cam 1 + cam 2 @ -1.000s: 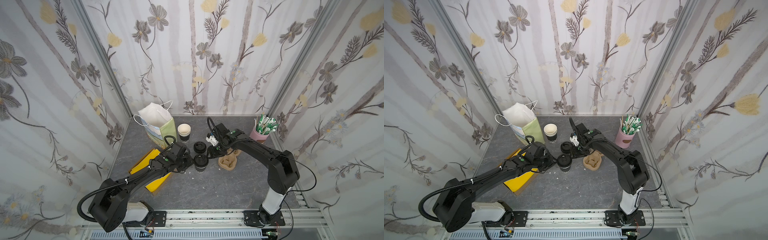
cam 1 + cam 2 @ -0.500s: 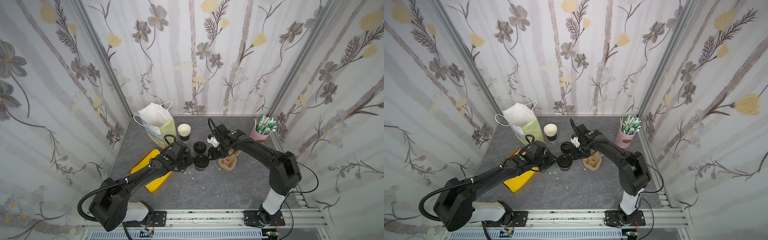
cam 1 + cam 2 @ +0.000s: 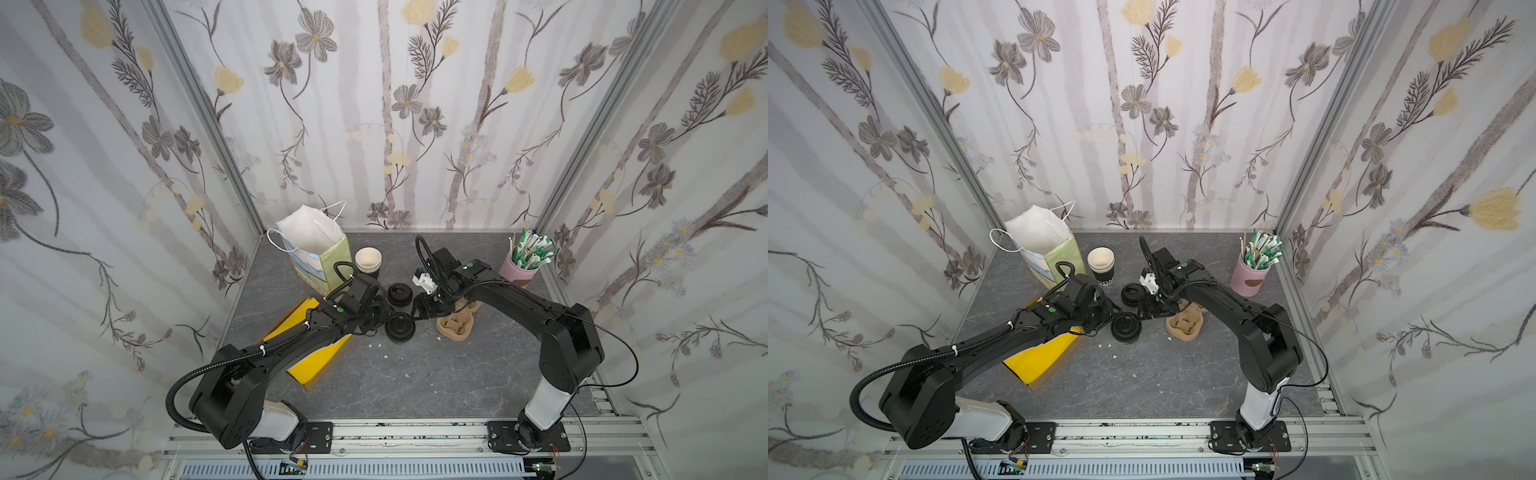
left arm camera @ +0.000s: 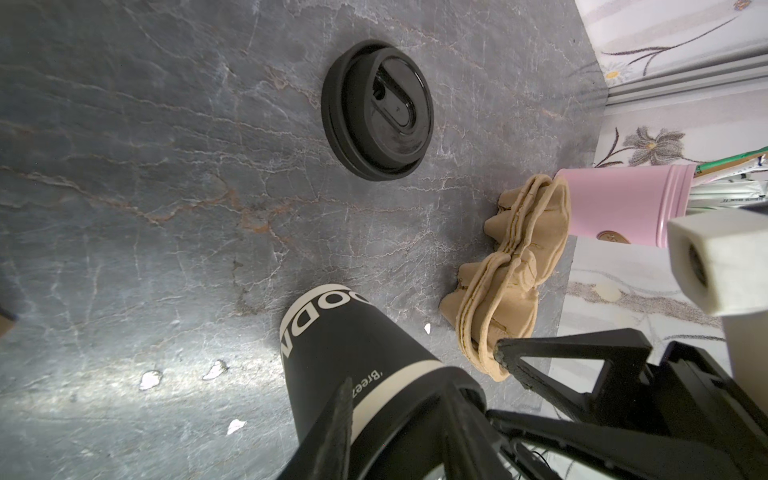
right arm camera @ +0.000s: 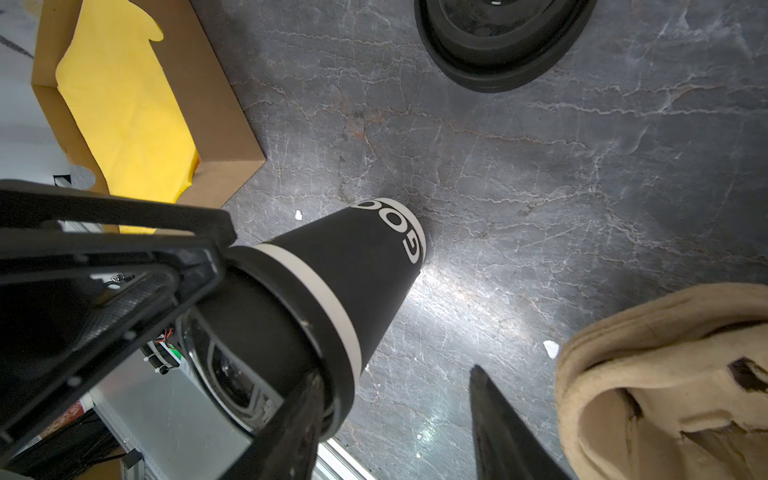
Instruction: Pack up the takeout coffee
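Right gripper (image 5: pixel 392 382) has spread wider beside the cup (image 5: pixel 353 270); left gripper (image 4: pixel 397 384) still pinches it.

Robot test cell dressed as a coffee counter: floral wallpaper panels (image 3: pixel 353 124) hang in bare aluminium frame posts (image 3: pixel 199 108) around three sides of a grey stone-look table (image 3: pixel 415 374). The black left arm (image 3: pixel 291 340) and right arm (image 3: pixel 519 303) are bolted to a slotted rail (image 3: pixel 395 434) along the lower edge, wiring exposed. Café props crowd mid-frame: paper bag (image 3: pixel 316 249), cup stack (image 3: pixel 368 262), lidded black cup (image 3: pixel 400 328), pulp carriers (image 3: pixel 455 326), pink sachet holder (image 3: pixel 517 272).
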Tool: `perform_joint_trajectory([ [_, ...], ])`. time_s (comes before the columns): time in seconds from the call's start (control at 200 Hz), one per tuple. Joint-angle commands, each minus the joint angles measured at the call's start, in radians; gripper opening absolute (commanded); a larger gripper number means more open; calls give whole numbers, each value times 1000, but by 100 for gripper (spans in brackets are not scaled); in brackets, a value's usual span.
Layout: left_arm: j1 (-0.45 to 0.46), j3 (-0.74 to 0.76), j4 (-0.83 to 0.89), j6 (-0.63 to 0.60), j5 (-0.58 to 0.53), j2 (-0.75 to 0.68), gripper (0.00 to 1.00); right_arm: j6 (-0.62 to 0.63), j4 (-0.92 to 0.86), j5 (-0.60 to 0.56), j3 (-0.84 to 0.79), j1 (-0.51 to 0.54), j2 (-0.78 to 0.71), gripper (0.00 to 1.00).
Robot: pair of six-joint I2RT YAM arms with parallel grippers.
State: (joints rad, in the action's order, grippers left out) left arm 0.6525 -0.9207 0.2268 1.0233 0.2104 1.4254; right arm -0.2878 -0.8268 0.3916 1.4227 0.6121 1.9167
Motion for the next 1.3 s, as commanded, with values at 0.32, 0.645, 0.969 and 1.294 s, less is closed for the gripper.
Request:
perform_joint_trajectory([
  [0.32,-18,-71,-20,-58,-19,64,39,-33,24,-11,4,-10,-4,57],
  [0.645,-28,-157,-20,-95,0,132,40,-39,16,-19,5,-36,-10,58],
  [0.969,-43,-94,-17,-90,-38,15,40,-40,0,-22,8,-44,-29,56],
  [1.294,-33,155,-17,14,49,-234,35,-24,20,28,21,-45,-3,44],
])
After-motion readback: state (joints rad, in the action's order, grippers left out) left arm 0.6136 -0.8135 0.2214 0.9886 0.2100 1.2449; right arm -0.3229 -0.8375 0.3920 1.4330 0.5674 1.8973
